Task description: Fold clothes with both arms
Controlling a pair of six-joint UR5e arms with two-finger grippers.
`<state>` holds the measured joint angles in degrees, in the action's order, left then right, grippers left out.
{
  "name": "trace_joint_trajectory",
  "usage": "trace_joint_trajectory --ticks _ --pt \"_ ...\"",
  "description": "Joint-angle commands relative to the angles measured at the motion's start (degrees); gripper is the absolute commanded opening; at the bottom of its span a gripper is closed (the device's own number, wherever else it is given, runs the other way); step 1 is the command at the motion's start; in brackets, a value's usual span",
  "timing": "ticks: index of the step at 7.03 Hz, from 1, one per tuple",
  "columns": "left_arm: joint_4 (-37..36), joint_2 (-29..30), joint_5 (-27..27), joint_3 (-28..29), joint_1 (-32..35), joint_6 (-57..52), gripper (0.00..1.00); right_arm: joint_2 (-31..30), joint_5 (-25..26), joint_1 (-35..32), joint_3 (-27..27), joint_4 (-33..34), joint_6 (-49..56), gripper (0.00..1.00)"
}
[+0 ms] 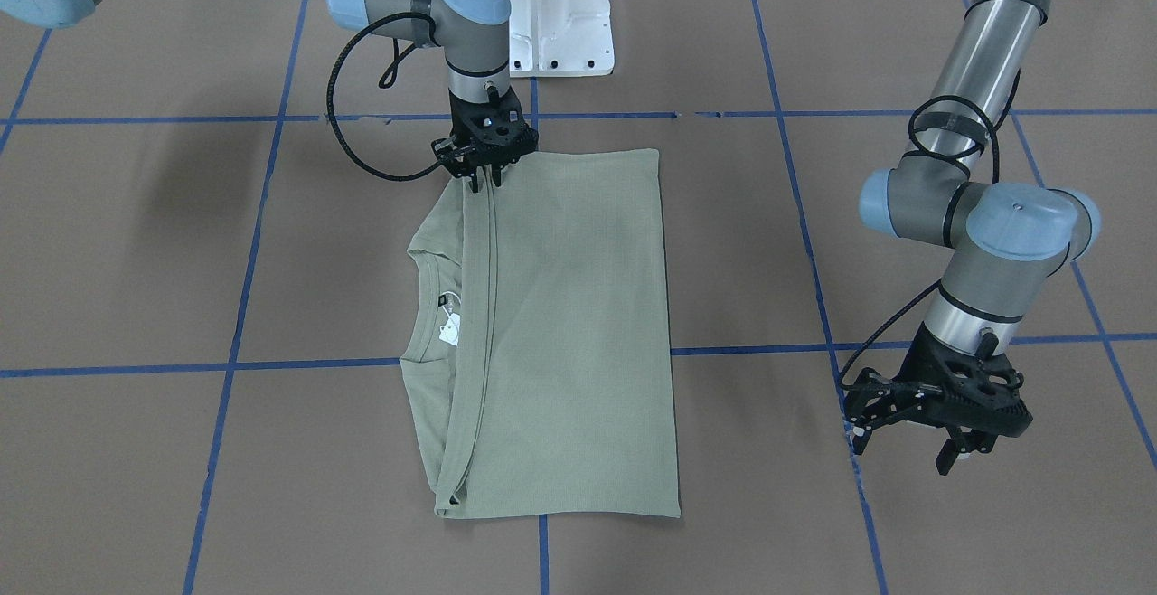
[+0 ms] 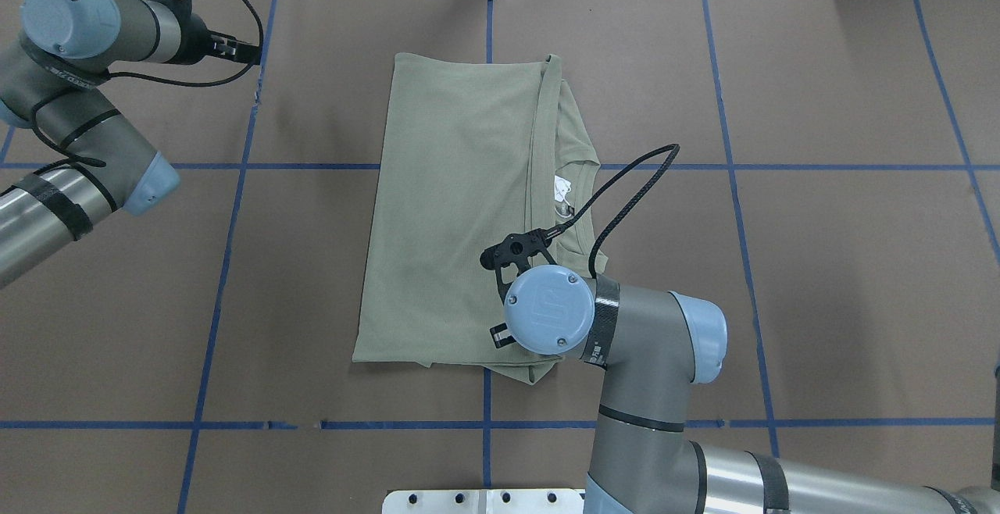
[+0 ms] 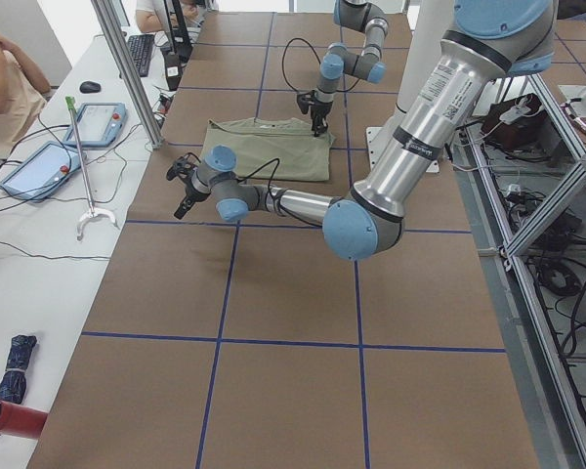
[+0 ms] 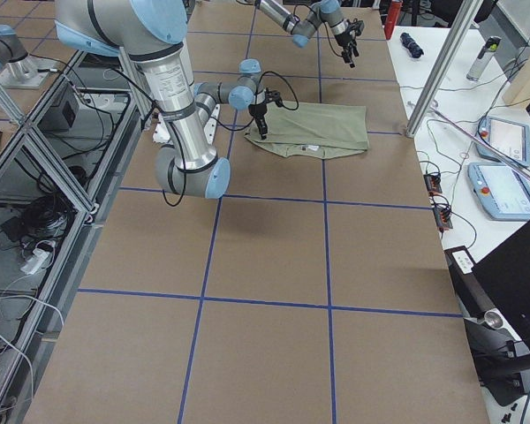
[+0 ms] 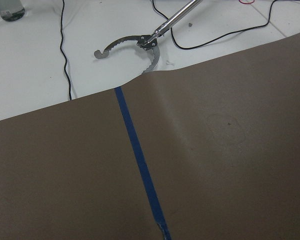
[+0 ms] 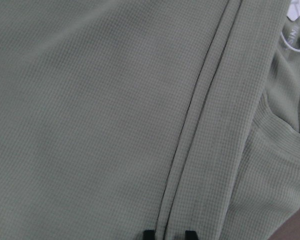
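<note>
Brown paper covers the table (image 2: 781, 264), and blue tape lines (image 2: 226, 264) divide it into a grid. Nearest the robot we find the white pedestal base (image 2: 484, 501) at the table's near edge. Just beyond it the right gripper (image 1: 484, 181) points straight down onto the near end of the shirt (image 2: 453, 209), toward the robot's right. Its fingertips (image 6: 149, 233) are still apart but closing, with the doubled hem edge of the top layer between them. We read this as the start of a pinch on the fabric, which lies flat around the tips. The shirt is at the centre of the table, folded into a long rectangle that runs away from the robot. Its top layer leaves the round collar (image 1: 425, 306) and the white tag (image 2: 562, 186) uncovered along the robot's right side. Further out, on the robot's left, the left gripper (image 1: 902, 455) hangs above the paper beside a tape line. It is well apart from the shirt, with its fingers spread wide and nothing between them. Past the far edge of the paper, the left wrist view shows a white bench (image 5: 40, 60) with cables and a metal reach tool (image 5: 149, 42) with serrated curved claws.
</note>
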<state>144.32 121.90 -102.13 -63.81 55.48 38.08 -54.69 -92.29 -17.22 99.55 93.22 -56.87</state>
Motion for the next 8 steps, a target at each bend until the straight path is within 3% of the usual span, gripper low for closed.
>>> trace_joint_trajectory --ticks 1,4,6,8 --pt "0.09 0.0 0.0 -0.09 -0.29 0.5 1.0 -0.15 0.17 -0.01 3.8 5.28 -0.09 0.0" --pt "0.09 0.0 0.0 -0.09 -0.73 0.51 1.0 -1.29 2.37 0.44 3.99 5.22 -0.79 0.0" --pt "0.09 0.0 0.0 0.0 -0.99 0.51 1.0 -10.65 4.21 0.43 11.59 4.86 -2.36 0.0" --pt "0.09 0.0 0.0 0.0 -1.25 0.59 1.0 -12.63 6.41 2.71 12.34 4.78 -10.68 0.04"
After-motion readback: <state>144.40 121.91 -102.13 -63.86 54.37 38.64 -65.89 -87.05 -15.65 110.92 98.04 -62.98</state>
